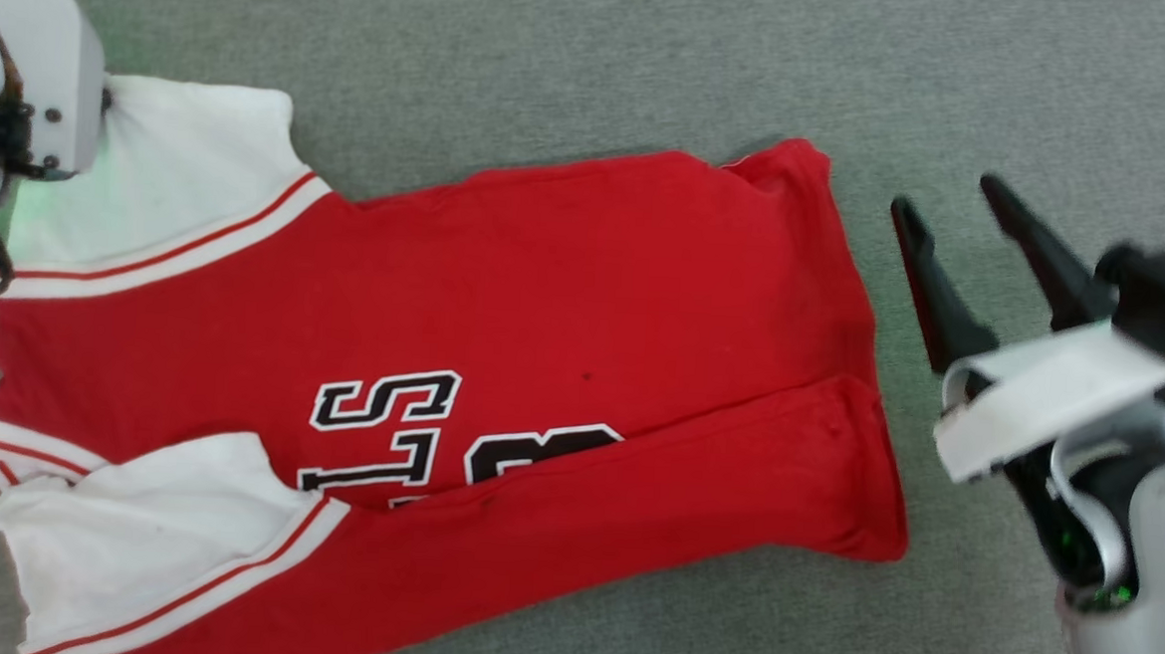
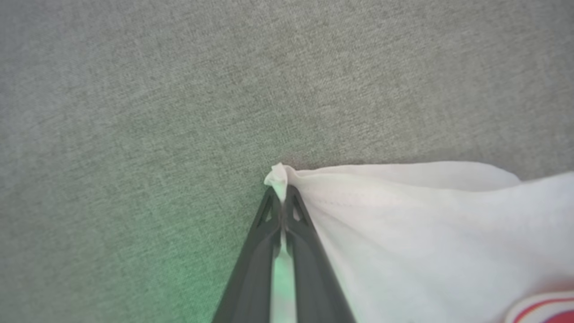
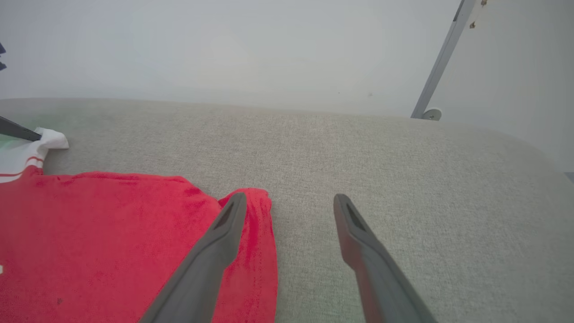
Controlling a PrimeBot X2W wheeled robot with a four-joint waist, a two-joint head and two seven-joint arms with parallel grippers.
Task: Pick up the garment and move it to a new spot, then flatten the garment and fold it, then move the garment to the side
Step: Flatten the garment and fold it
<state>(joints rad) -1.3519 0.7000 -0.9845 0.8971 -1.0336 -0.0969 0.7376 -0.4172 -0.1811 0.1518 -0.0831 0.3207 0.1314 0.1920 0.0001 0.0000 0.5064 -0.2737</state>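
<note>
The garment [image 1: 501,363], a red jersey with white sleeves and black chest characters, lies spread on the grey fabric surface, its lower long edge folded over the chest print. At the top left, my left gripper [image 2: 281,190] is shut on the corner of the far white sleeve [image 2: 426,233]; the pale wrist [image 1: 38,69] covers its fingers in the head view. My right gripper [image 1: 948,199] stands open just right of the red hem, nothing between its fingers. In the right wrist view, the right gripper [image 3: 289,198] has its left finger over the hem corner [image 3: 258,211].
Grey fabric surface [image 1: 606,59] stretches beyond and to the right of the garment. Its far edge meets a white wall [image 3: 224,49], where a slanted metal pole [image 3: 441,58] with a round foot stands at the right.
</note>
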